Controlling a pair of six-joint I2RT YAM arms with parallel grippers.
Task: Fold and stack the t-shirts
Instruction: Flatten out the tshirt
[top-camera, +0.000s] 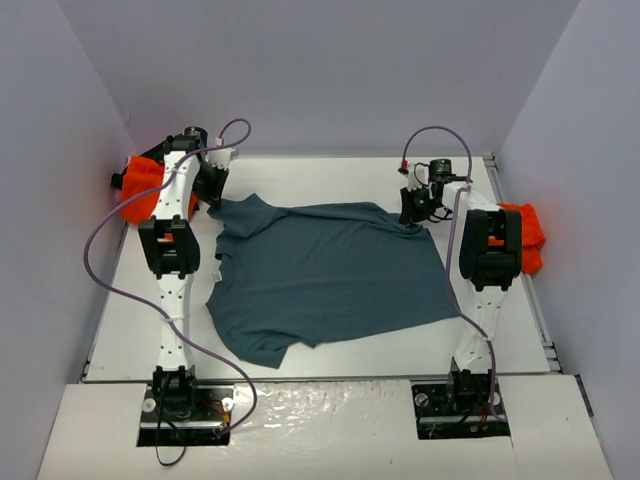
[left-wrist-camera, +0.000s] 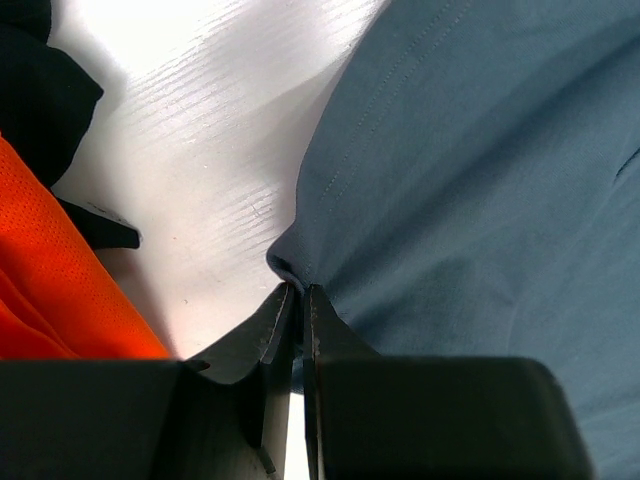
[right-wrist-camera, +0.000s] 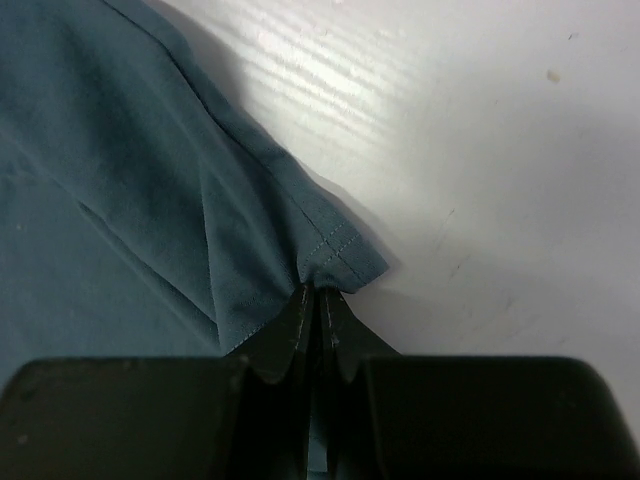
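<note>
A dark teal t-shirt (top-camera: 325, 275) lies spread on the white table (top-camera: 330, 175). My left gripper (top-camera: 212, 196) is shut on the shirt's far left corner; in the left wrist view the jaws (left-wrist-camera: 298, 292) pinch a fold of the teal cloth (left-wrist-camera: 470, 180). My right gripper (top-camera: 418, 212) is shut on the shirt's far right corner; in the right wrist view the jaws (right-wrist-camera: 315, 292) pinch its stitched hem (right-wrist-camera: 335, 245). An orange t-shirt (top-camera: 137, 187) lies bunched at the table's far left edge, and it shows in the left wrist view (left-wrist-camera: 60, 280).
Another orange garment (top-camera: 528, 235) lies off the table's right edge beside the right arm. Grey walls stand on three sides. A dark cloth or part (left-wrist-camera: 40, 90) shows near the orange shirt in the left wrist view.
</note>
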